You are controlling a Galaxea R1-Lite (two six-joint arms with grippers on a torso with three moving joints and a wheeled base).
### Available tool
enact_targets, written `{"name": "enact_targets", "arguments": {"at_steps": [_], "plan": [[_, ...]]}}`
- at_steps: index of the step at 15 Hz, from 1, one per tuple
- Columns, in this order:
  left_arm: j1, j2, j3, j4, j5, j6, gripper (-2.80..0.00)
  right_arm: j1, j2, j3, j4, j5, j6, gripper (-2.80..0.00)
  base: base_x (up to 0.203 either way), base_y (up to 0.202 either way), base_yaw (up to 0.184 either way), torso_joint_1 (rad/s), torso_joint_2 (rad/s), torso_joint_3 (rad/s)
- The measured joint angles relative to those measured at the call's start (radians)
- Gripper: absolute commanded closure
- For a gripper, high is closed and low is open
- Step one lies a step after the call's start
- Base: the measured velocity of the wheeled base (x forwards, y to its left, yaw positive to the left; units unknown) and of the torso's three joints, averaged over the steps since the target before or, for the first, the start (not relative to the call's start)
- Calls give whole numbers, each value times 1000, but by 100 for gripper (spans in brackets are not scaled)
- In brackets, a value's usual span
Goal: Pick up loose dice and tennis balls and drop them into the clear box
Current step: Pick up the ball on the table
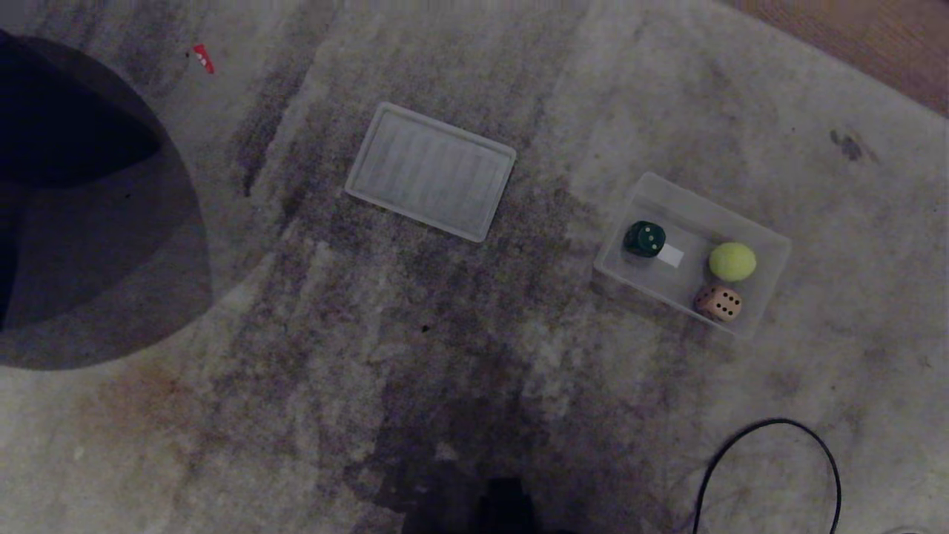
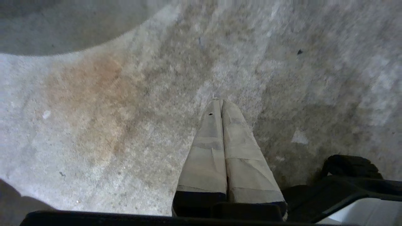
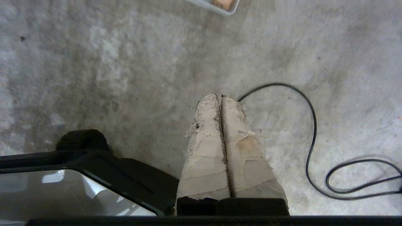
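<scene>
Your left gripper (image 2: 221,102) hangs above bare carpet (image 2: 125,131), its two taped fingers (image 2: 207,147) pressed together with nothing between them. A rusty stain (image 2: 94,91) on the pile lies off to one side of the tips, and part of the robot's black base (image 2: 348,175) shows near the wrist.

Your right gripper (image 3: 220,97) is likewise closed and empty, its frayed taped fingers (image 3: 245,150) meeting along their length. It points down at the carpet beside a black cable (image 3: 312,125) that loops away from the tips. At the far edge of that wrist view a corner of the box (image 3: 216,8) just enters, well apart from the gripper.

In the head view neither arm appears. The box (image 1: 767,241) sits on the carpet to your right, lying at a slant. Inside it you see a green die (image 1: 643,239) at the end nearer the centre, a ball (image 1: 732,261) at the other end, and a tan die (image 1: 718,302) just beside the ball. A small white label (image 1: 671,256) lies on the floor of the box next to the green die. A flat ribbed panel (image 1: 431,171) lies well apart to the left of the box. The cable (image 1: 771,424) curves along the near right edge, and a small red scrap (image 1: 202,58) lies far left.
</scene>
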Motion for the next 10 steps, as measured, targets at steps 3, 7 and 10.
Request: {"name": "enact_targets", "arguments": {"at_steps": [3,7,10], "plan": [[0,0,0,1,0,0,0,0,0,0,0,2,-2,0,0,0,0,3,1,206],[0,0,0,0,0,0,0,0,0,0,0,1,-2,0,0,0,0,3,0,203],[0,0,0,0,0,0,0,0,0,0,1,1,-2,0,0,0,0,2,2,204]]}}
